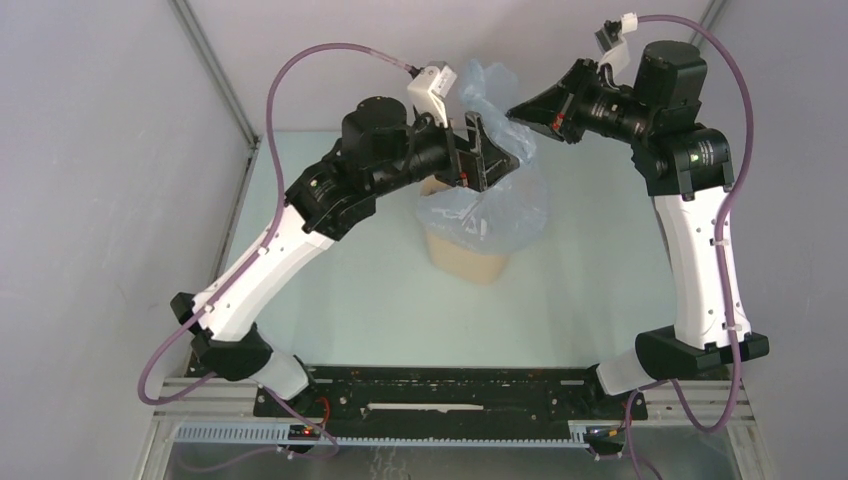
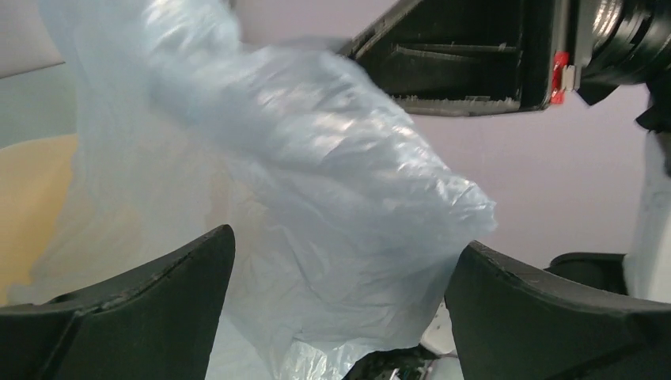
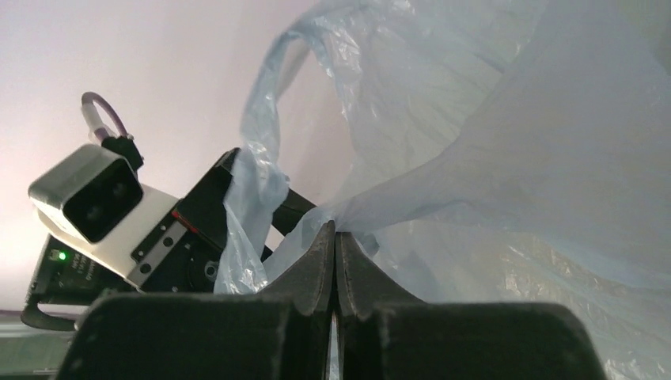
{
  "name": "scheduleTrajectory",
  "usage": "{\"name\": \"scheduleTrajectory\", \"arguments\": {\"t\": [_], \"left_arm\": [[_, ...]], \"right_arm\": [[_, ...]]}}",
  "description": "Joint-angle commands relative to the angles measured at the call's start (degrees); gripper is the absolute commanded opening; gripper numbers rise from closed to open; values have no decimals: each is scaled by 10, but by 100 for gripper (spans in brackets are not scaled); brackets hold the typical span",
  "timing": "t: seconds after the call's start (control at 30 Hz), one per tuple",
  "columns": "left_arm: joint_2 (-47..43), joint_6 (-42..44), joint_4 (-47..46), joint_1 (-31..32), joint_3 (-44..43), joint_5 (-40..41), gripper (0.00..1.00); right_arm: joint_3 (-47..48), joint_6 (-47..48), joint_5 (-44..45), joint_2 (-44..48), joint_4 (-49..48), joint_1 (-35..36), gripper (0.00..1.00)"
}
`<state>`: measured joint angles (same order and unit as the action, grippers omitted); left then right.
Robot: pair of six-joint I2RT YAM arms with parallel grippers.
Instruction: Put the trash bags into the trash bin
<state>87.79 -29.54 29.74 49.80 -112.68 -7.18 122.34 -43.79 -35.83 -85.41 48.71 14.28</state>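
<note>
Plastic from the trash bag (image 1: 500, 190) hangs over the trash bin (image 1: 465, 258), which stands near the middle of the table (image 1: 590, 290), a little toward its far edge. The bag's lower part drapes over the bin's rim and down its right side. How much of it lies inside the bin cannot be told. The upper part rises in a crumpled peak above the bin, between the two grippers.

The right gripper (image 3: 336, 237) is clenched on a fold of the bag, its fingertips pressed together with the film bunched at the pinch. Part of the bag loops up to the left of that pinch.

The left gripper (image 2: 340, 309) is spread wide, its fingers (image 2: 150, 309) well apart. Film billows between them but is not clamped. The bin's cream wall shows through the plastic at the left edge of that wrist view.

In the top view both grippers come together above the bin's far side, their tips near each other. Bare table lies to the left of the bin, to its right, and between it and the arm bases. The grey walls (image 1: 90, 200) stand close beside each arm's outer side.
</note>
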Motion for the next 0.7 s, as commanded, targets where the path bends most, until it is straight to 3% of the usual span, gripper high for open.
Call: {"name": "scheduleTrajectory", "arguments": {"t": [0.0,0.1,0.17,0.23,0.47,0.57,0.67], "left_arm": [[-17,79,42,19,-50,78,99],[-15,63,60,20,-57,136,74],[-21,51,60,18,-57,174,53],[-27,43,62,15,-51,204,41],[-63,-20,36,-45,6,214,24],[-71,-51,9,-74,26,183,19],[-71,-64,3,-87,28,172,18]], "right_arm": [[21,-41,-19,7,-55,5,6],[24,-54,-32,4,-66,7,13],[32,-43,-32,4,-52,4,22],[35,-24,-34,7,-26,-6,33],[-11,61,-38,65,57,-100,71],[-83,74,-51,106,45,-157,78],[-149,97,-46,131,49,-167,77]]}}
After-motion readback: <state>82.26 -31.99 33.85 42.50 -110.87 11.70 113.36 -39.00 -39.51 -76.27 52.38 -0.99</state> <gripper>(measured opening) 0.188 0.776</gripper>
